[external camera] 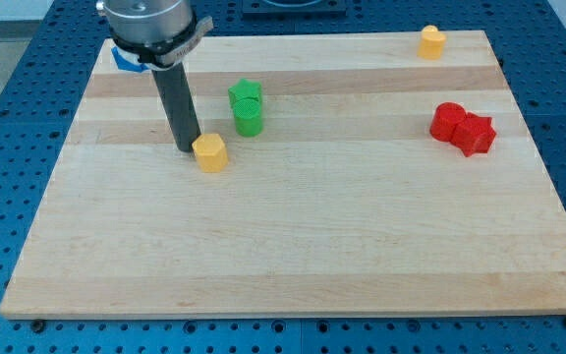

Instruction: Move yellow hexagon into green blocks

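Camera view shows the big wooden board (293, 246) first, with my tip (187, 147) planted right against the yellow hexagon (210, 152), at about its 9 o'clock. There's no pincer on this rig, just the rod, so nothing to open or close. Red blocks (463, 127) sit way off at 3 o'clock. The green blocks (247, 106) are near, at roughly 1 o'clock from the hexagon. Another small yellow block (431, 41) sits far up at 2 o'clock. The hexagon looks light, hard and slippery, so I'd push its lower-left face, centred, or it'll spin away.

arm (148, 22): cut by view's top | green blocks (247, 106): shapes unclear | red blocks (463, 127): shapes unclear
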